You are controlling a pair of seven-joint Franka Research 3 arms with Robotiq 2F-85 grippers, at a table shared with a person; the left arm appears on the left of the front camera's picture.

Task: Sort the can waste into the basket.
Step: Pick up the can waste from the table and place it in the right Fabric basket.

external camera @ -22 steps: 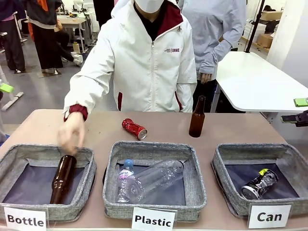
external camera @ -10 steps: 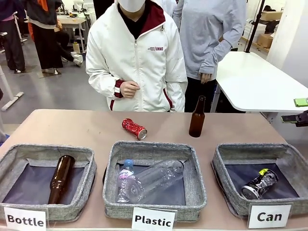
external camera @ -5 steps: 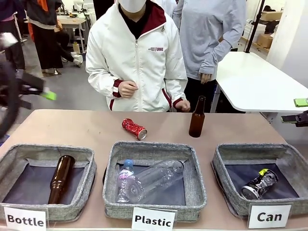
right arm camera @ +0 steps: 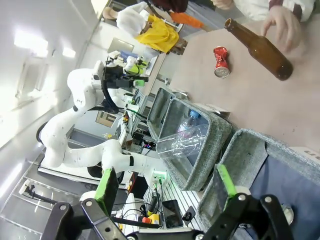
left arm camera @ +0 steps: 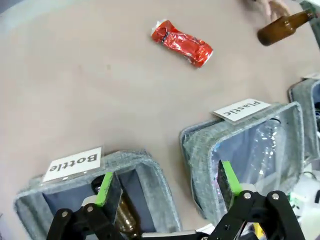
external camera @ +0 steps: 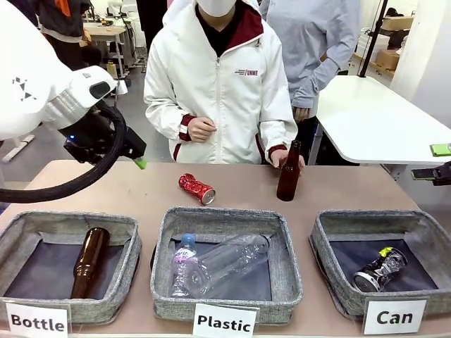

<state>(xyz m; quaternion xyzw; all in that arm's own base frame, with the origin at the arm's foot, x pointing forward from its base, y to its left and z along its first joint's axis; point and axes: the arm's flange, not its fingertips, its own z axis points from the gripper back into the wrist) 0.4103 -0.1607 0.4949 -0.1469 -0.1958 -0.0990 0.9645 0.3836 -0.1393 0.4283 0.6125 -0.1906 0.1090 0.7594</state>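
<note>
A tan counter stands in a busy workroom. A person in a white jacket stands at its far side, with other people and tables behind. Three grey woven baskets line the near edge, each with a white label.

The Can basket is at the robot's right, its label propped at the front. The black and silver can lies crushed inside it on the dark lining. The red can lies on its side on the bare counter, beyond the middle Plastic basket and well apart from the Can basket. The left wrist view shows it dented and shiny.

Clear plastic bottles lie in the Plastic basket. A brown glass bottle lies in the Bottle basket. A second brown bottle stands upright on the counter to the right of the red can. The person's hand is at its body, and the other hand is held at the waist.

The left arm reaches in above the counter's left part, beyond the Bottle basket. The left jaws stand wide with nothing between the green pads. The right jaws are also spread wide and hold nothing, pads apart.
</note>
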